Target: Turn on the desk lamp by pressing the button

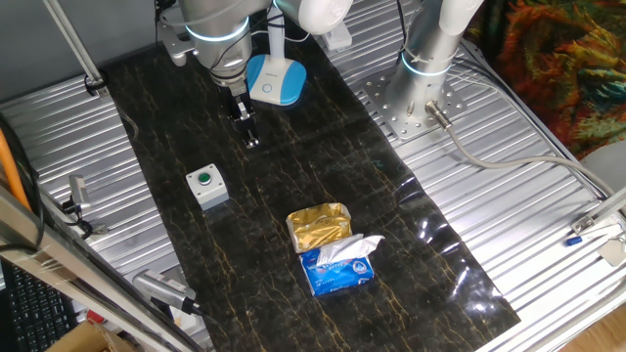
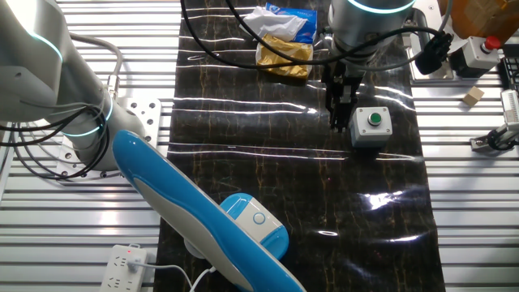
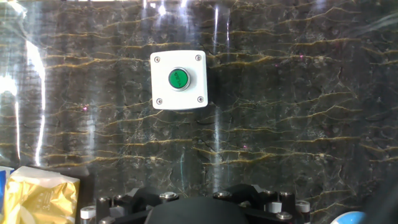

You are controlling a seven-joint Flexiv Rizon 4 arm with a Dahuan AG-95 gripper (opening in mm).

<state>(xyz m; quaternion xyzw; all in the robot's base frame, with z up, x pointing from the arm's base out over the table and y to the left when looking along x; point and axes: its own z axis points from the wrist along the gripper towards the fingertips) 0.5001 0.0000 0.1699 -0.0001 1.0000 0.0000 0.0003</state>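
Observation:
The desk lamp stands at the far end of the black mat. Its flat base [image 1: 275, 80] has a light blue rim and a white centre, and a slim white stem rises from it. In the other fixed view the base [image 2: 255, 225] shows a small round button [image 2: 259, 217], with the lamp's blue-and-white head leaning across the foreground. My gripper [image 1: 250, 138] points down over the mat, a short way in front of the base and apart from it. It also shows in the other fixed view [image 2: 336, 122]. That view shows the fingertips.
A white box with a green push button [image 1: 206, 185] [image 2: 371, 124] [image 3: 179, 79] sits on the mat near the gripper. A gold packet [image 1: 319, 227] and a blue tissue pack [image 1: 338, 264] lie nearer the front. A grey pedestal [image 1: 416, 98] stands to the right.

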